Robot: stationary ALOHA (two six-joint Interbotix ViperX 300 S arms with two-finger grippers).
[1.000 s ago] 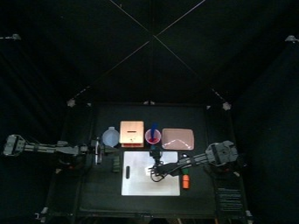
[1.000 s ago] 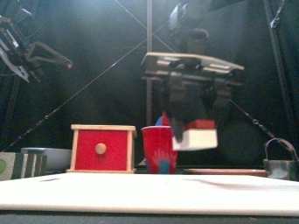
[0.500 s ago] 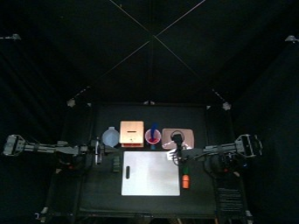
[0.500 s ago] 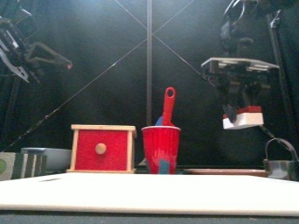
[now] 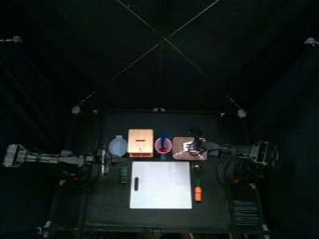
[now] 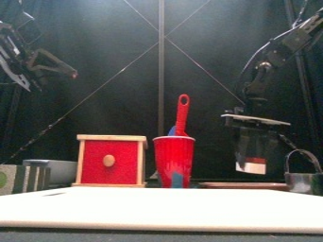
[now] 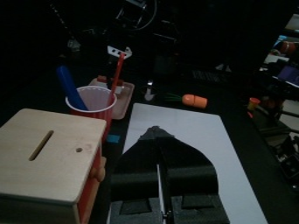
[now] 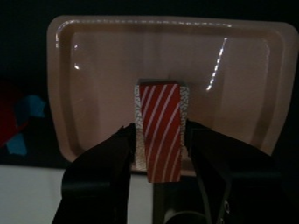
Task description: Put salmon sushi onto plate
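No writing can be read on anything. Black curtains pen in the black table, where a white board lies beside the wooden box and the red cup. The right gripper hangs over the plate, its 2 jaws pinching the striped salmon sushi. The left gripper rests with jaws together

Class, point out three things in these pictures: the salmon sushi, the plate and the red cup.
salmon sushi (image 8: 162,127), right wrist view, middle of striped top.
plate (image 8: 93,61), right wrist view, bare inner face.
red cup (image 6: 175,159), front view, middle of side wall.
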